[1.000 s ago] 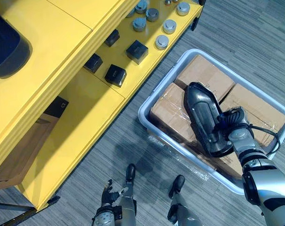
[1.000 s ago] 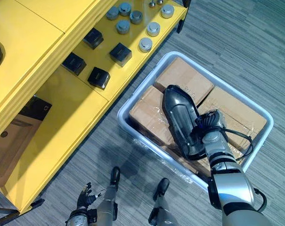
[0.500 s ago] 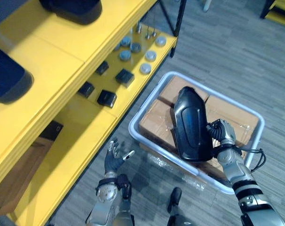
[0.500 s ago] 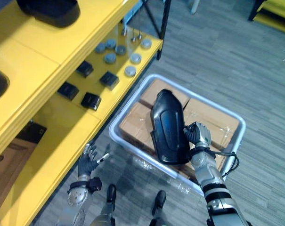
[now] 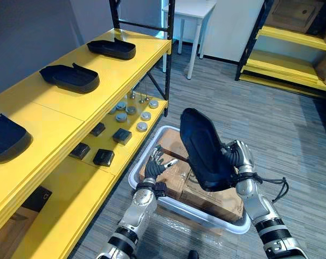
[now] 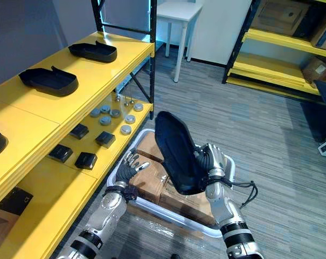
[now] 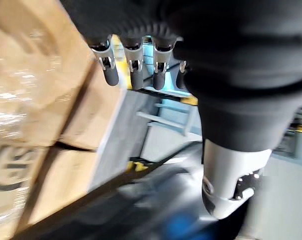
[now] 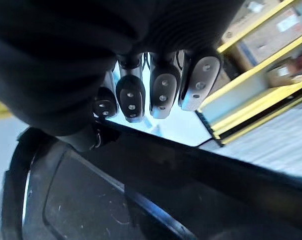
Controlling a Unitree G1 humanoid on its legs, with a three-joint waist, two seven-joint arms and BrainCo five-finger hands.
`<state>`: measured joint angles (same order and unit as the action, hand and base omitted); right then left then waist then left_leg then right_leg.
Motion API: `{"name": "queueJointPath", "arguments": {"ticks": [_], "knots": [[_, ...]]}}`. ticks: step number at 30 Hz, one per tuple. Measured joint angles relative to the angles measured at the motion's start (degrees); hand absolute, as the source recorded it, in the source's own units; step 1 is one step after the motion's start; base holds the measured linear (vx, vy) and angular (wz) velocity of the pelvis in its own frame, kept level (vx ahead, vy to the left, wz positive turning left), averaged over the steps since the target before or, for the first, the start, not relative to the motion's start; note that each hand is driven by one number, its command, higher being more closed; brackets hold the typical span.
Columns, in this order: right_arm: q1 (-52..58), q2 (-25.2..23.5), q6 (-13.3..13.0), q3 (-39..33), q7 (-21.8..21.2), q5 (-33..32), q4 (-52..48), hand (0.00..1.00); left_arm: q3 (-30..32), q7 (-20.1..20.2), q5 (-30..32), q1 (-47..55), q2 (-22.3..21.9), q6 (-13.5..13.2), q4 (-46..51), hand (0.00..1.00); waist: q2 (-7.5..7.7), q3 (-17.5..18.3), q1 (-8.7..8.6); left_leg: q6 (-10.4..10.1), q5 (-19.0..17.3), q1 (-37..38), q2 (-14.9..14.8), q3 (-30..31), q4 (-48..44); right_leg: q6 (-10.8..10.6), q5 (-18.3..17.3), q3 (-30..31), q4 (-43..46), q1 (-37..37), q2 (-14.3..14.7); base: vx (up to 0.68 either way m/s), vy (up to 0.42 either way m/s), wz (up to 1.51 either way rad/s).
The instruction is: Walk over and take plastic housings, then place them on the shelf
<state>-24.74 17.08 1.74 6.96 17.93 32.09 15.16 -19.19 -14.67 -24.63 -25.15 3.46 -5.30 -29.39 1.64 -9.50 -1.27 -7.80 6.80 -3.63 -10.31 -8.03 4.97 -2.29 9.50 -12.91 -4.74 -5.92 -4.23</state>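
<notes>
Three black housings (image 5: 70, 78) lie on top of yellow shelf (image 5: 55, 108) | grey floor (image 5: 292, 140) | right hand (image 5: 239, 162) curled round another housing (image 5: 203, 148), up over white bin (image 5: 206, 217) of boxes (image 5: 211, 194) | left hand (image 5: 153, 167) spread wide, holding nothing, by bin | blocks (image 5: 103, 157), discs (image 5: 141, 127) on lower shelf

Black plastic housing (image 5: 203, 148); yellow shelf (image 5: 57, 108); brown cardboard boxes (image 5: 211, 195) in a white tub (image 5: 206, 218); grey striped carpet (image 5: 292, 140).
</notes>
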Motion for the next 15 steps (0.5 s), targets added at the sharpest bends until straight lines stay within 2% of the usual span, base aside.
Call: {"name": "queueJointPath", "arguments": {"ticks": [7,11,15], "knots": [[0.0,-4.3,0.0,1.1,1.4,-0.1,-3.5,1.0,-0.4,-0.5,-4.1,-2.7,-1.8,0.5,-5.7,0.0,0.03,1.2,0.19,0.0,0.0,0.0,-0.1,-0.5,0.0,0.0,0.2,0.6,0.0,-0.2,0.1,-0.03,0.032,-0.04],[0.1,-7.6,-0.1,4.2,3.1,-0.8,-6.0,1.0,-0.6,-1.3,-7.9,-4.3,-2.4,0.5,-6.8,0.0,0.09,1.4,0.03,-0.2,-0.1,0.7,0.0,-1.3,0.0,0.0,0.4,1.3,-0.1,0.0,0.1,-0.02,0.038,-0.1],[2.4,-11.2,-0.5,7.2,4.2,-3.6,-7.0,1.0,-0.3,-1.5,-15.2,-5.7,-4.1,-1.4,-6.6,0.0,0.4,2.3,0.12,-0.2,-0.1,0.7,0.0,-1.3,0.0,0.0,0.4,1.3,-0.1,0.0,0.1,-0.02,0.028,0.0]]}}
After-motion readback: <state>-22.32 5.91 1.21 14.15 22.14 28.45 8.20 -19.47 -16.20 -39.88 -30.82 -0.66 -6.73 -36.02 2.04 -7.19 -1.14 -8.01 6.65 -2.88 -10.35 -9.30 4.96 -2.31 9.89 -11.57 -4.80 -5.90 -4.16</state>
